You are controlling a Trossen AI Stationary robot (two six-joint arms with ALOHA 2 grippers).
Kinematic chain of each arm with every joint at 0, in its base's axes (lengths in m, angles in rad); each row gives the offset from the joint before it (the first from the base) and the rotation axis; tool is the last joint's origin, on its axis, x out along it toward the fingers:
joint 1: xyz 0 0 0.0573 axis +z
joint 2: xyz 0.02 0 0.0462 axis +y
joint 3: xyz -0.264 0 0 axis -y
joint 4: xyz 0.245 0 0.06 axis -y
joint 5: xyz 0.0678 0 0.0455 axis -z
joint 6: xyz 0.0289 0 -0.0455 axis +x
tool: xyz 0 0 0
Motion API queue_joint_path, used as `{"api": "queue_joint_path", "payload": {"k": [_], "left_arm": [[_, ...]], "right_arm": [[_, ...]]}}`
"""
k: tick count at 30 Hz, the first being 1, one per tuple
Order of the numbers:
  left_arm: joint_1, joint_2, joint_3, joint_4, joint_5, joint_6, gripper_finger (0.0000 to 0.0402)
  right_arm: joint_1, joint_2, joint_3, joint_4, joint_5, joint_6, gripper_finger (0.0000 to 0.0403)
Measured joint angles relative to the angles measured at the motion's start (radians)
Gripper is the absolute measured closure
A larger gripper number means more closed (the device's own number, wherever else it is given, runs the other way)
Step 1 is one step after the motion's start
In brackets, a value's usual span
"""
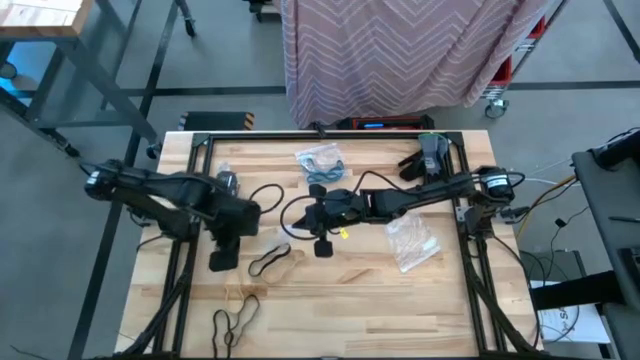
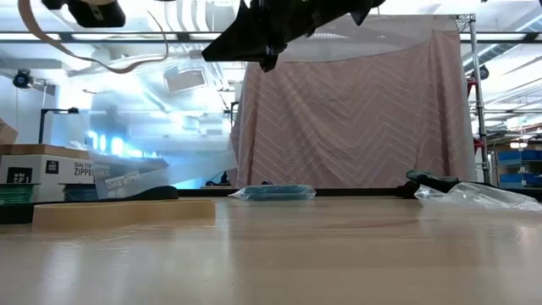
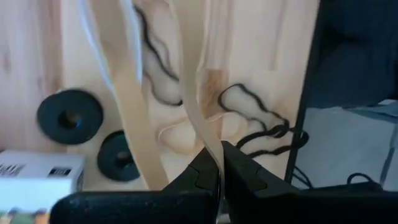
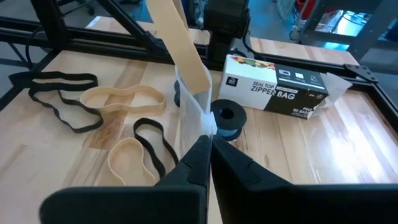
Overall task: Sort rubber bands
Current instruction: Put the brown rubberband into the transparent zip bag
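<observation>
While both arms hover mid-table, the left gripper (image 3: 217, 163) pinches a tan rubber band (image 3: 193, 93) and the right gripper (image 4: 210, 148) clamps a clear plastic bag (image 4: 189, 115). Black bands (image 4: 59, 96), a zipper bag box (image 4: 280, 87) and bags (image 1: 412, 240) lie on the wooden table (image 1: 400, 310); a pink curtain (image 2: 356, 110) hangs behind.

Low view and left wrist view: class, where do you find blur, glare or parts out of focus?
Low view: the bare wooden table nearest the camera is soft, and bright window glare washes out the room at left. Left wrist view: the flat tan rubber band and the dark fingers are blurred.
</observation>
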Motion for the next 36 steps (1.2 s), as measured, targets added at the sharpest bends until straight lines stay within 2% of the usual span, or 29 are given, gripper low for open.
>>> {"api": "queue_joint_path", "payload": {"k": [9,19,26,36], "left_arm": [[0.102,0.114,0.111,-0.162,0.008,0.041,0.0402],[0.132,0.245,0.171,-0.128,-0.038,0.252,0.0402],[0.136,0.276,0.165,-0.076,-0.248,0.323,0.0402],[0.139,0.252,0.149,0.0,-0.231,0.336,0.0402]], "right_arm": [[-0.005,0.0,0.0,-0.001,0.0,-0.001,0.0403],[-0.009,0.001,0.0,-0.001,0.0,0.001,0.0403],[-0.009,0.001,0.0,-0.004,0.0,0.002,0.0403],[-0.009,0.001,0.0,-0.004,0.0,0.002,0.0403]]}}
